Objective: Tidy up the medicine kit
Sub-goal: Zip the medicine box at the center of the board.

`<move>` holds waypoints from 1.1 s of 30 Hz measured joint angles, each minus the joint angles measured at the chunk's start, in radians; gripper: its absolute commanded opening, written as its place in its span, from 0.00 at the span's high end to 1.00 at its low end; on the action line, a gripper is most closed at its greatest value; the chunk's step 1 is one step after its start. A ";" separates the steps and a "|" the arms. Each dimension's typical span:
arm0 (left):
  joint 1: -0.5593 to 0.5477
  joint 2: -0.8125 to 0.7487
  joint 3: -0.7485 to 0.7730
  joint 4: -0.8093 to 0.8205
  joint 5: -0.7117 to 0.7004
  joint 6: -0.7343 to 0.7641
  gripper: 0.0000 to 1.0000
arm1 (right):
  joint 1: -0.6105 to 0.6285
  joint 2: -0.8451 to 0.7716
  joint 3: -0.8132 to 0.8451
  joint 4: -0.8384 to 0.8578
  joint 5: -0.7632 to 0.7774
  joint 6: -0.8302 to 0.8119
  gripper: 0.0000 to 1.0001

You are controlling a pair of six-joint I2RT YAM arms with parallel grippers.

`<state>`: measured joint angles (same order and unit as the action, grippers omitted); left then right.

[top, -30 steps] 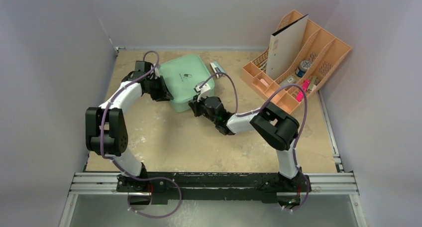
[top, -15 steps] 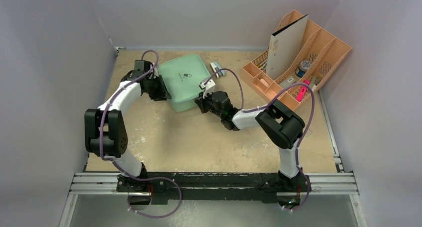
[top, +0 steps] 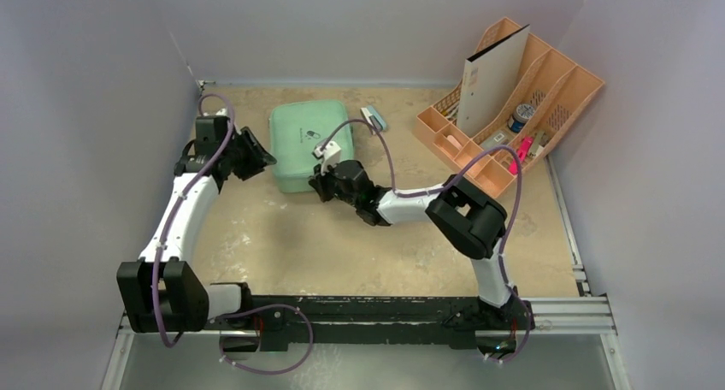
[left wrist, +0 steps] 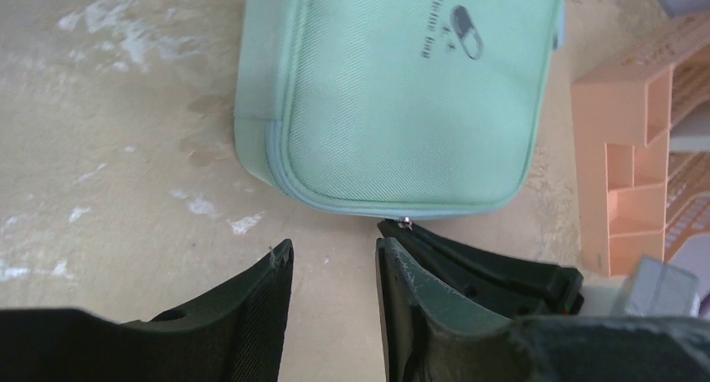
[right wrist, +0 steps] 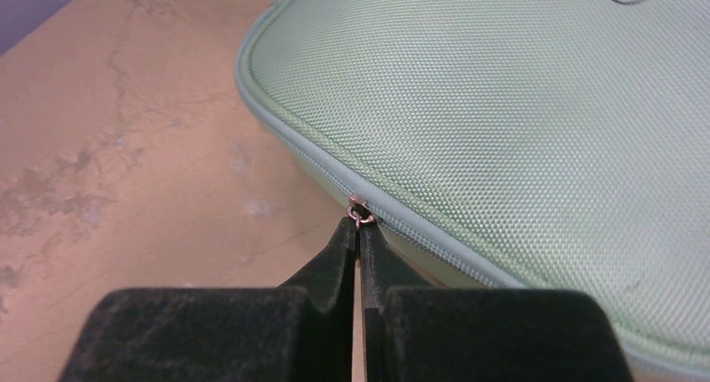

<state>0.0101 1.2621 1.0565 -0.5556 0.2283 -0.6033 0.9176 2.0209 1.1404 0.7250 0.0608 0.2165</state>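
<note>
The right gripper point(right wrist: 358, 231) pinches the zipper pull point(right wrist: 360, 213) at the middle of the near edge of the medicine kit point(right wrist: 519, 122), which lies closed on the table point(right wrist: 126, 147). The left gripper point(left wrist: 331, 269), jaws apart and empty, hovers just left of it.

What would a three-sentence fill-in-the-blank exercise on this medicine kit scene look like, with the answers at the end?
1. The right hand is shut on the ____ of the medicine kit.
2. The left hand hangs beside the kit with its fingers ____, touching nothing.
3. In the top view, the desk organizer stands to the ____ of the kit.
Missing words: zipper pull; open; right.
</note>
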 measured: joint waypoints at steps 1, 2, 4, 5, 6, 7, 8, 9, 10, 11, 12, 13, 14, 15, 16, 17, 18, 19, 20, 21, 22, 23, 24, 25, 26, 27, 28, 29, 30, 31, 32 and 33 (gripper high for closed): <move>0.019 -0.002 -0.016 0.000 0.005 -0.016 0.62 | 0.014 0.010 0.022 -0.014 0.001 0.001 1.00; 0.043 -0.005 -0.034 0.000 0.011 -0.035 0.62 | 0.028 0.021 0.042 -0.027 0.002 0.002 1.00; 0.092 -0.016 -0.077 -0.001 0.024 -0.076 0.62 | 0.053 0.037 0.076 -0.049 0.005 0.004 1.00; 0.121 -0.026 -0.102 -0.004 0.030 -0.101 0.62 | 0.065 0.045 0.092 -0.060 0.008 0.005 1.00; 0.141 -0.033 -0.120 -0.008 0.033 -0.122 0.60 | 0.077 0.053 0.109 -0.073 0.010 0.005 1.00; 0.155 -0.039 -0.133 -0.009 0.035 -0.143 0.60 | 0.089 0.061 0.127 -0.090 0.014 0.006 1.00; 0.161 -0.043 -0.140 -0.008 0.039 -0.159 0.60 | 0.101 0.066 0.145 -0.103 0.020 0.007 1.00; 0.163 -0.046 -0.147 -0.006 0.048 -0.176 0.60 | 0.112 0.071 0.159 -0.114 0.026 0.007 1.00; 0.164 -0.048 -0.152 0.000 0.059 -0.191 0.61 | 0.120 0.074 0.169 -0.123 0.028 0.007 1.00; 0.164 -0.050 -0.156 0.006 0.069 -0.201 0.61 | 0.129 0.076 0.179 -0.134 0.032 0.008 1.00; 0.164 -0.050 -0.162 0.016 0.078 -0.211 0.61 | 0.138 0.078 0.187 -0.143 0.035 0.008 1.00; 0.164 -0.053 -0.172 0.029 0.086 -0.225 0.61 | 0.145 0.080 0.192 -0.148 0.039 0.009 1.00; 0.164 -0.056 -0.181 0.037 0.091 -0.232 0.62 | 0.150 0.082 0.195 -0.152 0.045 0.010 1.00; 0.164 -0.061 -0.197 0.050 0.097 -0.245 0.62 | 0.155 0.082 0.196 -0.155 0.051 0.011 1.00; 0.164 -0.066 -0.214 0.061 0.104 -0.255 0.62 | 0.158 0.084 0.198 -0.158 0.054 0.011 1.00; 0.164 -0.069 -0.231 0.072 0.110 -0.268 0.62 | 0.161 0.085 0.200 -0.160 0.056 0.012 1.00; 0.164 -0.069 -0.246 0.079 0.115 -0.277 0.62 | 0.163 0.087 0.202 -0.159 0.058 0.013 1.00; 0.164 -0.068 -0.259 0.083 0.119 -0.283 0.62 | 0.164 0.087 0.202 -0.159 0.061 0.015 1.00; 0.164 -0.066 -0.267 0.084 0.122 -0.291 0.61 | 0.164 0.088 0.202 -0.159 0.061 0.018 1.00; 0.164 -0.060 -0.273 0.083 0.126 -0.297 0.59 | 0.165 0.088 0.202 -0.159 0.062 0.019 1.00; 0.164 -0.054 -0.276 0.085 0.127 -0.302 0.58 | 0.166 0.088 0.202 -0.159 0.062 0.021 1.00; 0.164 -0.048 -0.278 0.085 0.129 -0.304 0.56 | 0.166 0.088 0.202 -0.159 0.062 0.023 1.00; 0.164 -0.044 -0.280 0.088 0.129 -0.307 0.55 | 0.166 0.088 0.202 -0.159 0.064 0.024 1.00; 0.164 -0.042 -0.283 0.089 0.131 -0.312 0.53 | 0.167 0.088 0.202 -0.159 0.068 0.026 1.00; 0.164 -0.041 -0.286 0.092 0.132 -0.316 0.51 | 0.168 0.088 0.202 -0.159 0.072 0.026 1.00; 0.164 -0.039 -0.289 0.095 0.132 -0.322 0.51 | 0.169 0.088 0.202 -0.159 0.079 0.027 1.00; 0.164 -0.037 -0.295 0.105 0.133 -0.326 0.51 | 0.169 0.088 0.202 -0.159 0.082 0.027 1.00; 0.164 -0.032 -0.303 0.119 0.133 -0.332 0.52 | 0.170 0.088 0.202 -0.159 0.086 0.027 1.00; 0.164 -0.023 -0.310 0.131 0.132 -0.339 0.55 | 0.170 0.088 0.202 -0.159 0.089 0.027 1.00; 0.164 -0.012 -0.316 0.145 0.132 -0.346 0.59 | 0.170 0.089 0.202 -0.159 0.092 0.027 1.00; 0.164 0.009 -0.321 0.160 0.136 -0.356 0.65 | 0.170 0.090 0.202 -0.158 0.097 0.029 1.00; 0.164 0.033 -0.324 0.177 0.144 -0.365 0.69 | 0.171 0.093 0.202 -0.156 0.101 0.029 1.00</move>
<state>0.1745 1.2953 0.7326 -0.3786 0.3725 -0.9684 1.0882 2.1143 1.3422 0.5690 0.1623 0.2459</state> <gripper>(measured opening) 0.428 0.008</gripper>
